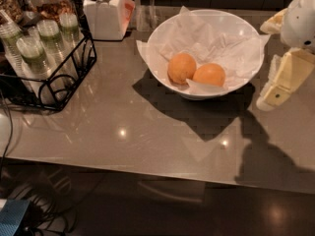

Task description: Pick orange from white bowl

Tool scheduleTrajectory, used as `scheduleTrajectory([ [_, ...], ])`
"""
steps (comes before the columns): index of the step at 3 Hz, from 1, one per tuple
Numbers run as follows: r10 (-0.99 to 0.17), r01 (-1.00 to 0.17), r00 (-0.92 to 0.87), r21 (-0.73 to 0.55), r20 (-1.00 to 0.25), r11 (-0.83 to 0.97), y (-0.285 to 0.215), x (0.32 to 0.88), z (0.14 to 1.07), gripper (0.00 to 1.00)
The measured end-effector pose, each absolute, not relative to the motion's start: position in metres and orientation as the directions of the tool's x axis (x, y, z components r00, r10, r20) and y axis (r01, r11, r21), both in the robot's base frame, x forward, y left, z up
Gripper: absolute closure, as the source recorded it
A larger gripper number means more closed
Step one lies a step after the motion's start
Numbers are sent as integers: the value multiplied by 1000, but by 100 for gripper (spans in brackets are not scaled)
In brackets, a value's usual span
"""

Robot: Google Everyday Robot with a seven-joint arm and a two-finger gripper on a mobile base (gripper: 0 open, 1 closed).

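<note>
The orange point(209, 75) lies in the white bowl point(158, 34), right of centre, touching a paler, egg-shaped orange point(181, 68) on its left. Both rest on crumpled white paper point(206, 43) that lines the glossy bowl and sticks out over its rim. The orange is smooth, round and a little wider than tall.

The gripper point(278, 85) hangs just beside the bowl's right edge, apart from the fruit; it is fully open. A loose fold of paper seems to lap the orange's front. The risks as I judge them are:
- pinching paper with the fruit
- nudging the paler orange
- the round, smooth skin slipping out of an off-centre grasp
- clipping the bowl's rim, which could slide it on the slick grey table point(147, 132)
</note>
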State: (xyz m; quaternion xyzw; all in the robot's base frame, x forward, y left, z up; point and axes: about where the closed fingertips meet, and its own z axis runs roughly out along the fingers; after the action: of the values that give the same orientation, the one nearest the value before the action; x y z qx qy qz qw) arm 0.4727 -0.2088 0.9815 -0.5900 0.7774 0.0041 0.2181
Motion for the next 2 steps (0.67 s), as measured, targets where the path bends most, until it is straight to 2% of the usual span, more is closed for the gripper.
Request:
scheduleTrajectory([
  [1, -864, -923, -192, -214, -465, 320, -195, 518, 987, 0],
  [2, -858, -918, -182, -230, -481, 324, -195, 524, 995, 0],
])
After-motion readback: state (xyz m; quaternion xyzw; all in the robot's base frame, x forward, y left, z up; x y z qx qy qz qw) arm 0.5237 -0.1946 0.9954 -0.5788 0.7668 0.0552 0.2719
